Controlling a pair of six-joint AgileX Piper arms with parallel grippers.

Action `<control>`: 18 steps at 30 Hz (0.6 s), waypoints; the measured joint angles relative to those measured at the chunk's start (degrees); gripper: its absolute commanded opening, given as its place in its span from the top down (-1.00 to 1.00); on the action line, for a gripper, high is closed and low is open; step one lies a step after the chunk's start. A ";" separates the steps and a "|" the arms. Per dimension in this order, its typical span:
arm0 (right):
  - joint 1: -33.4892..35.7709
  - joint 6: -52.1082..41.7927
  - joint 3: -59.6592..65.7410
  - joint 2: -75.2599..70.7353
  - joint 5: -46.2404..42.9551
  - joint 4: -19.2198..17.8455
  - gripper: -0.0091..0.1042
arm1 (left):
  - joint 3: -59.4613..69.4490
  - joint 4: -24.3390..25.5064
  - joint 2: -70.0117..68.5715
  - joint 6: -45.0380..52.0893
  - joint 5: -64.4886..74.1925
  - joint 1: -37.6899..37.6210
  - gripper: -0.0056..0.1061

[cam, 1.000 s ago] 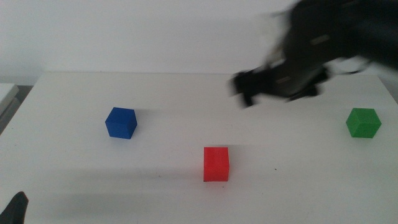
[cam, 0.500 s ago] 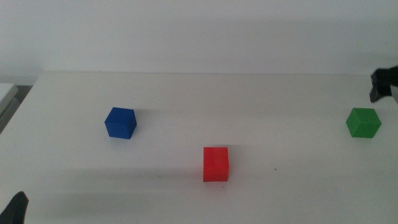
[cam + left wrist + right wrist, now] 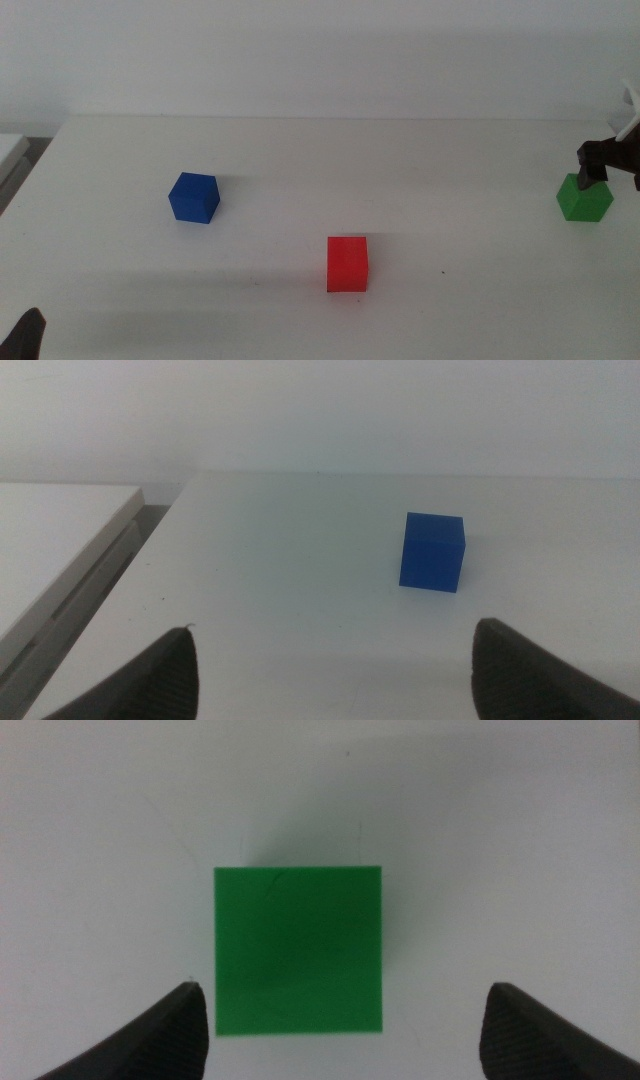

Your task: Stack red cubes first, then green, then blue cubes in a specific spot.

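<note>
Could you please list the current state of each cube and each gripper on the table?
red cube: resting alone on the table, nothing stacked on it.
green cube: on the table, ungrasped, below the open jaws.
blue cube: on the table, untouched.
right gripper: open, directly above the green cube.
left gripper: open, waiting near the table's near left edge, facing the blue cube.

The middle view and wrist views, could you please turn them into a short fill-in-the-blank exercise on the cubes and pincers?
1. The right pincer hangs open directly above the ____ cube.
2. The left wrist view shows the ____ cube ahead of the open left pincer.
3. The red cube sits alone; nothing is ____ on it.

Answers: green; blue; stacked
</note>
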 measured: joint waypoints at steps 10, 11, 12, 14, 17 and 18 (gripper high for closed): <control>1.49 -0.13 0.00 4.07 -3.34 0.33 -0.80 | 0.00 0.00 0.00 0.00 0.00 0.00 -0.78; 1.75 -0.13 0.00 4.49 -3.90 0.33 -0.78 | 0.00 0.00 0.00 0.00 0.00 0.00 -0.78; 2.02 -0.13 0.00 4.98 -4.36 0.33 -0.73 | 0.00 0.00 0.00 0.00 0.00 0.00 -0.78; 2.73 -0.13 0.00 5.68 -5.17 0.00 -0.44 | 0.00 0.00 0.00 0.00 0.00 0.00 -0.78; 3.85 0.16 0.00 6.30 -6.09 -1.36 0.47 | 0.00 0.00 0.00 0.00 0.00 0.00 -0.78; 3.98 0.83 0.00 6.30 -6.34 -1.50 0.78 | 0.00 0.00 0.00 0.00 0.00 0.00 -0.78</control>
